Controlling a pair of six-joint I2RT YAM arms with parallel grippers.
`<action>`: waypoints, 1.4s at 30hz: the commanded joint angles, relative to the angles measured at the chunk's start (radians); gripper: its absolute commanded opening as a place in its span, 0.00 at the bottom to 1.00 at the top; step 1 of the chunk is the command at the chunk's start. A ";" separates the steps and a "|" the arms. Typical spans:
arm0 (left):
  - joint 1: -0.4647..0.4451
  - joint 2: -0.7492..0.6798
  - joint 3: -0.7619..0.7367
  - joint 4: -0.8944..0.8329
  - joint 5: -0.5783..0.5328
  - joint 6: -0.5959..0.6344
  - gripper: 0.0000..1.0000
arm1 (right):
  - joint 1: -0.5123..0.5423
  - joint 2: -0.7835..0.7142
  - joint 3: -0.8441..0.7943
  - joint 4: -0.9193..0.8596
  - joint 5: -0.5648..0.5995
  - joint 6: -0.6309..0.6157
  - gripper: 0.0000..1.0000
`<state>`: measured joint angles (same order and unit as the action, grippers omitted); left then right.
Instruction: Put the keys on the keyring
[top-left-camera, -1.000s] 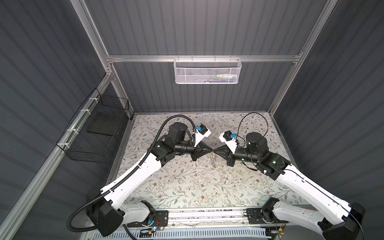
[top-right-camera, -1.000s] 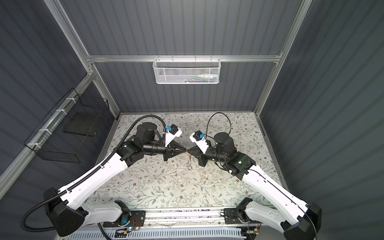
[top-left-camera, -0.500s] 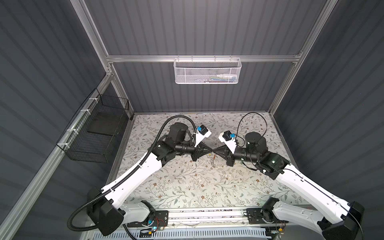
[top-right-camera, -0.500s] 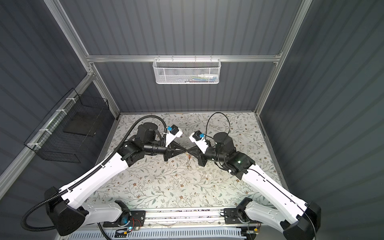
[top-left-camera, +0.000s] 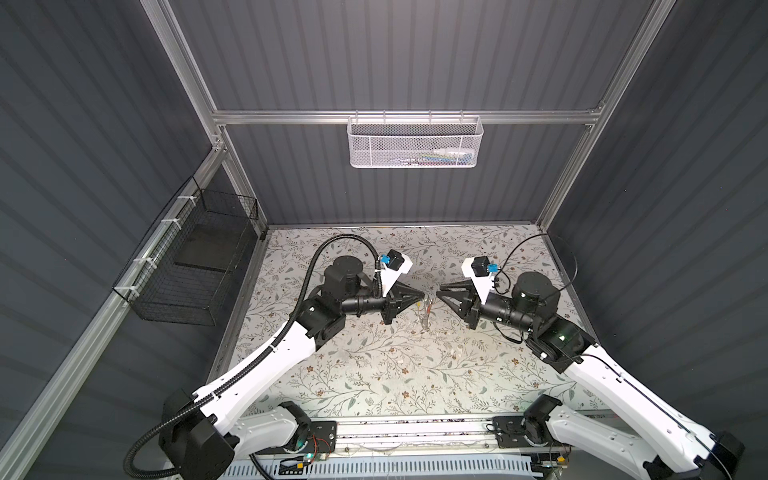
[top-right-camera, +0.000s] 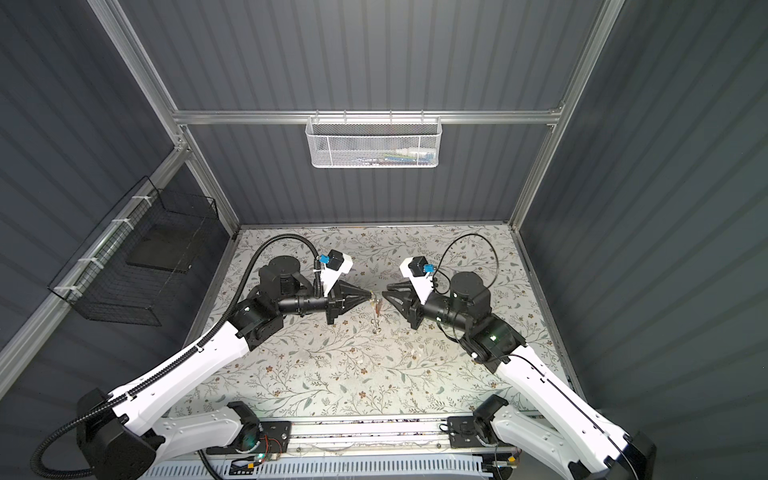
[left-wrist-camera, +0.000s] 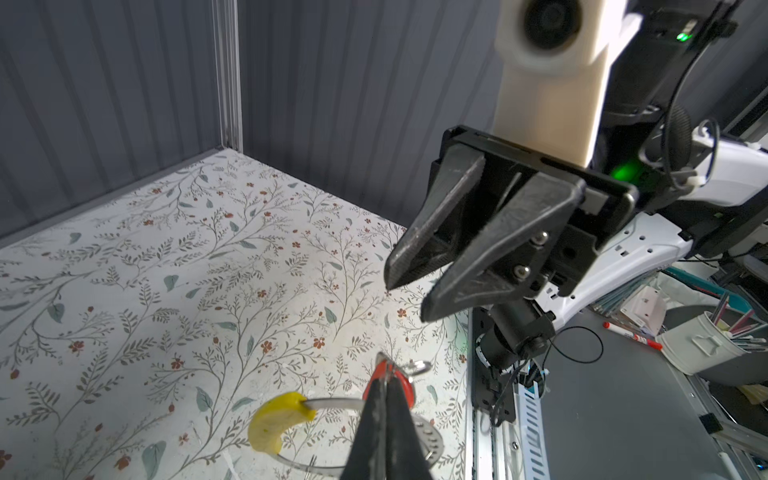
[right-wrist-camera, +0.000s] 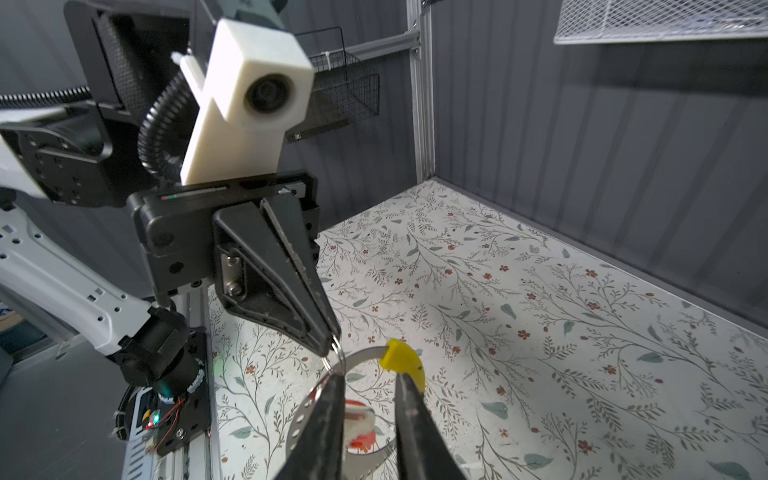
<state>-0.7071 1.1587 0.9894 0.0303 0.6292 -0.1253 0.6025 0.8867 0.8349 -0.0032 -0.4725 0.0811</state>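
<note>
Over the middle of the floral tablecloth (top-left-camera: 374, 365), both top views show the left gripper (top-left-camera: 420, 296) and the right gripper (top-left-camera: 441, 289) pointing at each other, tips near but apart. The left gripper's jaws are pressed together to a point; the right gripper's stand slightly spread. The keys (top-left-camera: 428, 309) hang as a small reddish glint below the left tip, between the two grippers, too small here to make out in detail. A white mesh basket (top-left-camera: 415, 141) hangs on the back wall.

From the left wrist, the left gripper (left-wrist-camera: 384, 374) is clamped tight. The red tag (left-wrist-camera: 406, 390) of the keys bulges out on either side of its tips, a small split ring (left-wrist-camera: 417, 366) poking out just beside. The keyring (left-wrist-camera: 332, 402) runs as a thin grey wire from the fingers to its yellow section (left-wrist-camera: 276, 419), a crescent close by. Whether the fingers pinch the tag itself or only the split ring cannot be told here. Facing it, the right gripper (left-wrist-camera: 409, 297) has its jaws parted with nothing between them.

From the right wrist, the right gripper (right-wrist-camera: 370, 380) is spread and grips nothing. Through the gap shows the red tag (right-wrist-camera: 359, 424) with its pale label, within the curve of the keyring (right-wrist-camera: 297, 428), a flat perforated band here. The yellow section (right-wrist-camera: 405, 359) sits just beside one finger. The left gripper (right-wrist-camera: 330, 345) nips the split ring (right-wrist-camera: 336, 356) at its very tip, and the keyring's band meets that same spot.
</note>
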 joint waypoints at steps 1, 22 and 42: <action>0.001 -0.039 -0.062 0.269 -0.011 -0.108 0.00 | -0.006 -0.018 -0.017 0.088 -0.030 0.052 0.25; 0.000 -0.010 -0.065 0.355 -0.006 -0.175 0.00 | 0.016 0.017 -0.014 0.097 -0.112 0.063 0.30; 0.001 -0.009 -0.055 0.408 0.018 -0.222 0.00 | 0.016 0.047 -0.025 0.104 -0.118 0.071 0.01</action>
<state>-0.7071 1.1542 0.9016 0.3717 0.6296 -0.3237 0.6151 0.9318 0.8162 0.0856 -0.5709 0.1509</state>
